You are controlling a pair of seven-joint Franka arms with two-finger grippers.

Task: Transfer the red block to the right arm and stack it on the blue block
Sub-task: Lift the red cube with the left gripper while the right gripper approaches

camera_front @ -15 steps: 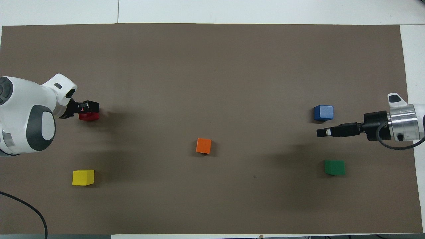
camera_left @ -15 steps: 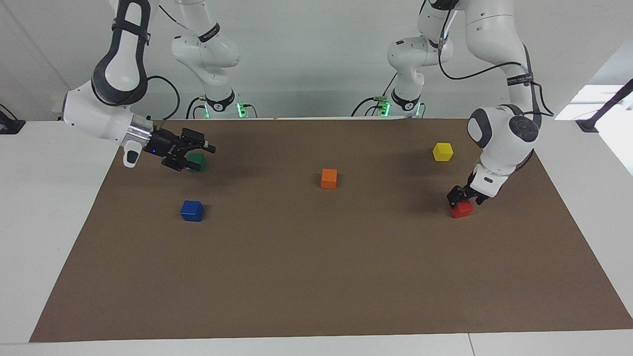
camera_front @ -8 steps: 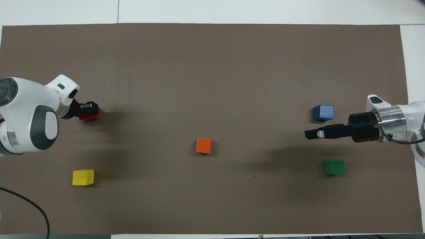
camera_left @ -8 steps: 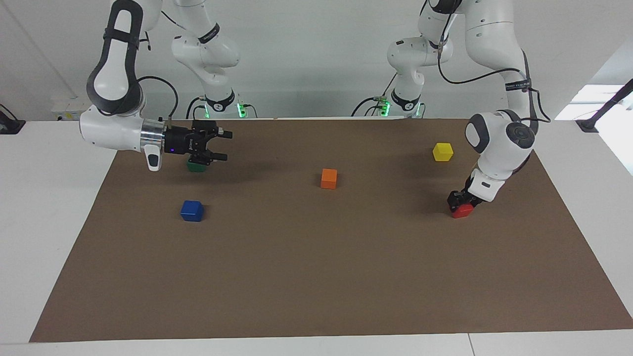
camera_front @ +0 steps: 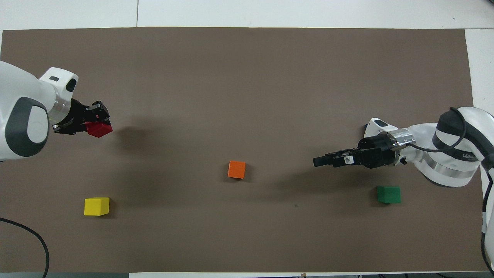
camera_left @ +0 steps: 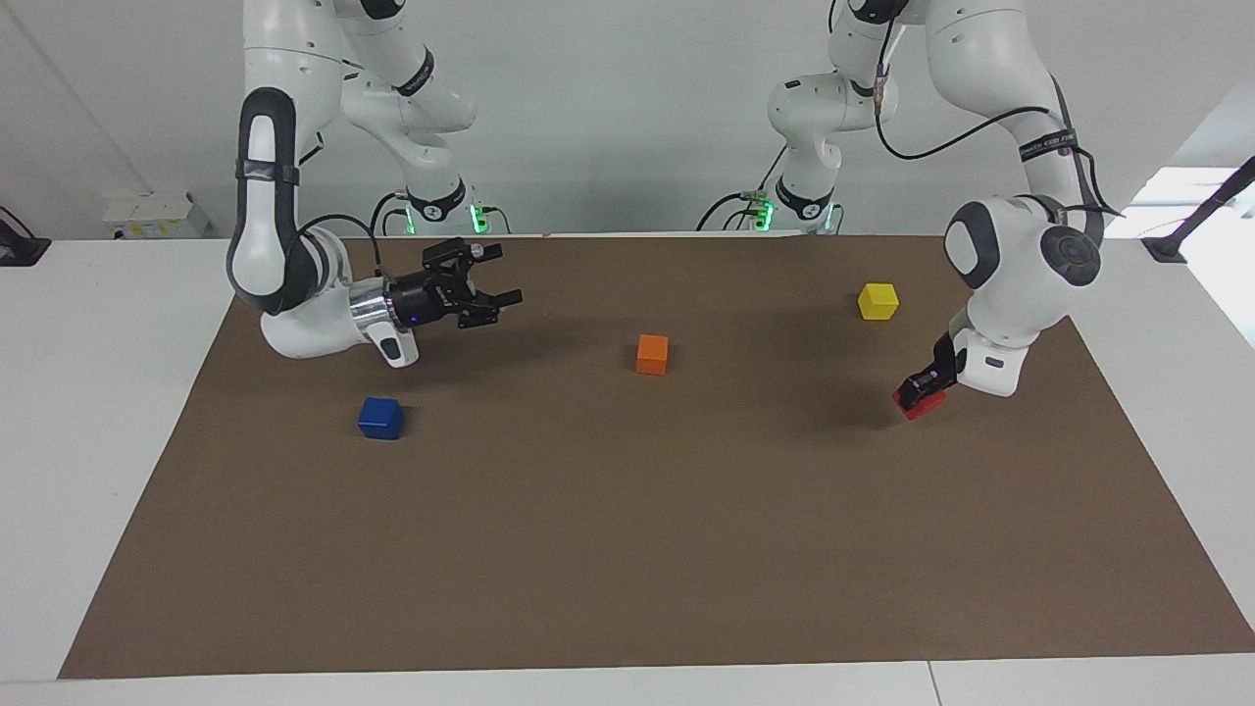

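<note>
Now my left gripper clamped on small bright red cube, tilted off brown mat for handover; my right gripper spread wide, empty, over mat near small deep blue cube, ready to receive.

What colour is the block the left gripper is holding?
Red: the left gripper is shut on the red block, clearest in the overhead view.

The brown sheet over the surface looked matt and papery, smooth and without sheen. The red block, blue block, orange cube and yellow cube had smooth, evenly coloured faces. Both arms wore glossy white shells; the right arm showed a bright metal wrist ring, and each end effector was matt black.
</note>
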